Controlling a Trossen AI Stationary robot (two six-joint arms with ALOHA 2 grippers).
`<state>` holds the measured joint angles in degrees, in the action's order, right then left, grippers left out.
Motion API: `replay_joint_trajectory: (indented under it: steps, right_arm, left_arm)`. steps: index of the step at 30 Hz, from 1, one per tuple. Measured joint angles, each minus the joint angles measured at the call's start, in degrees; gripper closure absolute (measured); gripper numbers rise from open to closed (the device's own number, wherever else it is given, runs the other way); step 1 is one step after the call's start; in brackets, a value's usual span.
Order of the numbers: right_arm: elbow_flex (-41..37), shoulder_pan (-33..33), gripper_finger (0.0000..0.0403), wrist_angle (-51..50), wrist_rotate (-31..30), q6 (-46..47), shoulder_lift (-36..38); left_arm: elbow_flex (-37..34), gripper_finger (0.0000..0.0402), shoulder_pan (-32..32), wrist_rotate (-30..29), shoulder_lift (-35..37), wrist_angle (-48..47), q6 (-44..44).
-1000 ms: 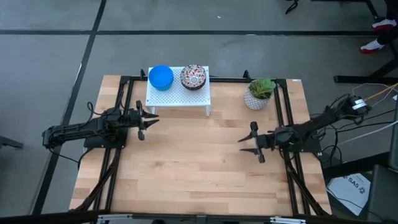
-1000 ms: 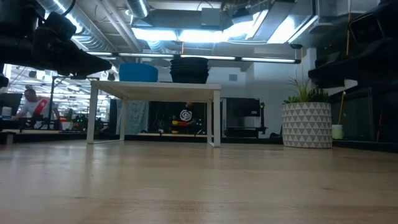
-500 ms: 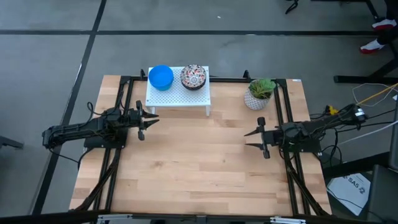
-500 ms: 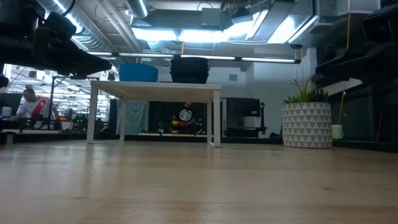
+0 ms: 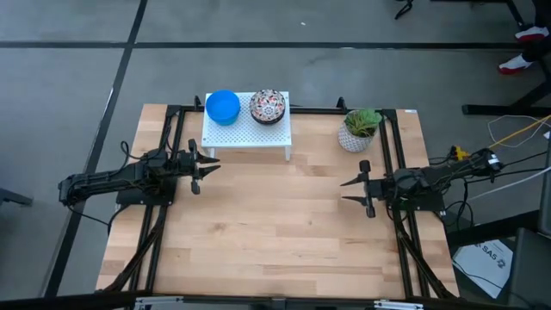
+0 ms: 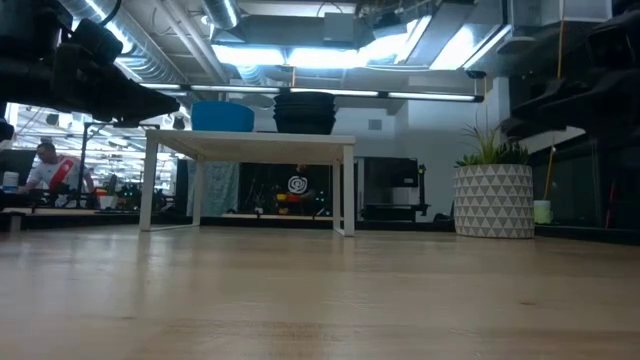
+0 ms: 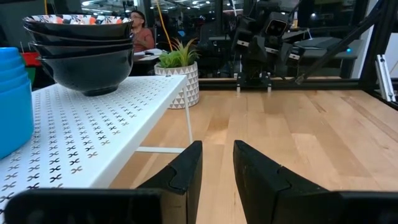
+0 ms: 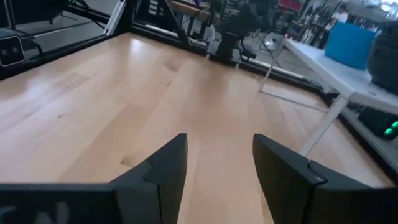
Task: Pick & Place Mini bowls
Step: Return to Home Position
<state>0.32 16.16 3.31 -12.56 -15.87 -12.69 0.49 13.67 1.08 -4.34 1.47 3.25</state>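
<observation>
Two stacks of mini bowls stand on a white perforated stand at the table's far edge. The blue bowls are on its left and the floral-patterned bowls on its right. In the left wrist view the blue stack and the patterned stack show close by. My left gripper hovers level just near of the stand's left leg, open, with nothing between its fingers. My right gripper hovers open over the table's right side, also with nothing between its fingers.
A white pot with a green plant stands at the far right, just beyond my right gripper. Black frame rails run along the table's left and right sides. Bare wooden tabletop lies in the middle and toward the near edge.
My right gripper has drawn back toward the table's right edge and slightly toward the far edge, rolling a little as the arm folded in. Its fingers have kept the same gap. The bowls have not moved.
</observation>
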Motion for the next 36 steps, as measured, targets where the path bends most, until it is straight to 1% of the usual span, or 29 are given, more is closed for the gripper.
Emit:
replay_joint_trajectory:
  steps: [6,15,36]
  right_arm:
    - [0.0,0.0,0.0221,0.0,0.1,2.8,0.0]
    - [0.0,0.0,0.0221,0.0,0.2,12.6,0.0]
    - [0.0,0.0,0.0221,0.0,0.1,12.5,0.0]
  left_arm:
    - [0.0,0.0315,0.0,0.0,0.0,0.0,0.0]
    - [0.0,0.0315,0.0,0.0,0.0,0.0,0.0]
    - [0.0,0.0315,0.0,0.0,0.0,0.0,0.0]
